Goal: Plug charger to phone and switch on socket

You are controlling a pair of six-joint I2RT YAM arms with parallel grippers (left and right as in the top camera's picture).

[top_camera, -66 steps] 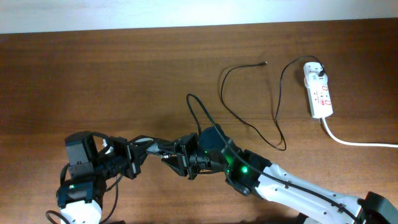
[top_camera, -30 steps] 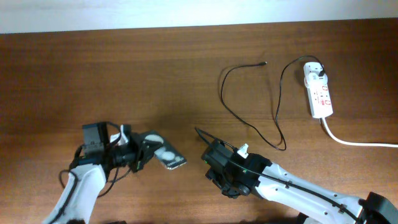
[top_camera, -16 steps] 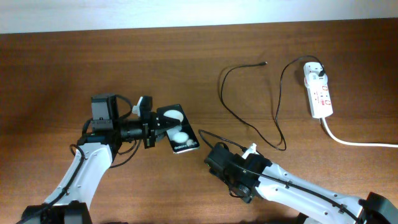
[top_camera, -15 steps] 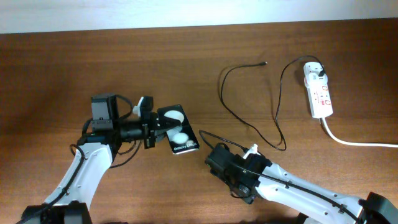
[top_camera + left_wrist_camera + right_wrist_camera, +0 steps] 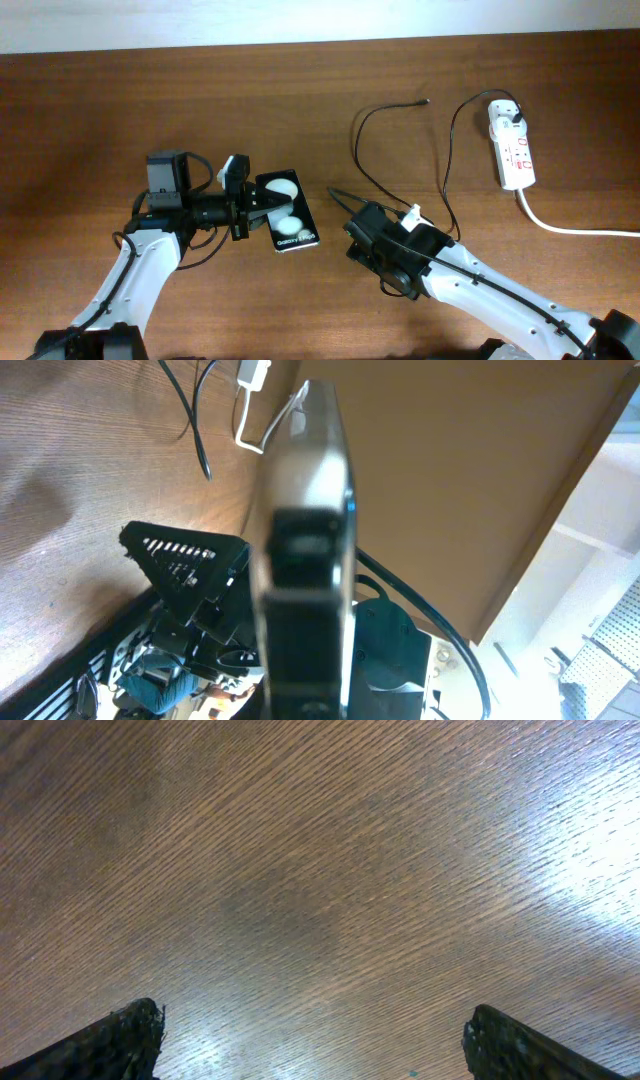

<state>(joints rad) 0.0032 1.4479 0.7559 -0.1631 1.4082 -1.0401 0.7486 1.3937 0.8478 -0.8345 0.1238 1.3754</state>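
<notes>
At the table's (image 5: 150, 100) 9 o'clock side, over brown, fine-grained wood, the left gripper (image 5: 252, 206) is clamped on the phone (image 5: 286, 212). Its fingers pinch the slab's long edge nearest the arm. The phone sits at the gripper's 3 o'clock, a flat black rectangle with a glossy face that bears two round white spots. Small white lettering marks its 5 o'clock end. From the left wrist the phone shows edge-on, a thin rounded metallic rim running straight out between the dark fingers. It hangs well above the wood.

Near the centre, at the phone's 4 o'clock and apart from it, the right gripper (image 5: 312, 1020) stands wide. Its two dark, rough-edged fingertips (image 5: 130, 1030) sit far apart, with only streaked, shiny wood between them.

Beyond it, toward 1 o'clock, the charger (image 5: 356, 145) lies in loose loops, a thin black cable. Its small connector tip (image 5: 427, 101) lies free on the wood, well apart from the phone. The other end rises to a white plug head at the 12 o'clock end of the socket (image 5: 515, 155). The socket is a narrow white strip with red markings at the table's 2 o'clock. A thick white cord (image 5: 560, 228) curves from its 6 o'clock end toward 3 o'clock.
</notes>
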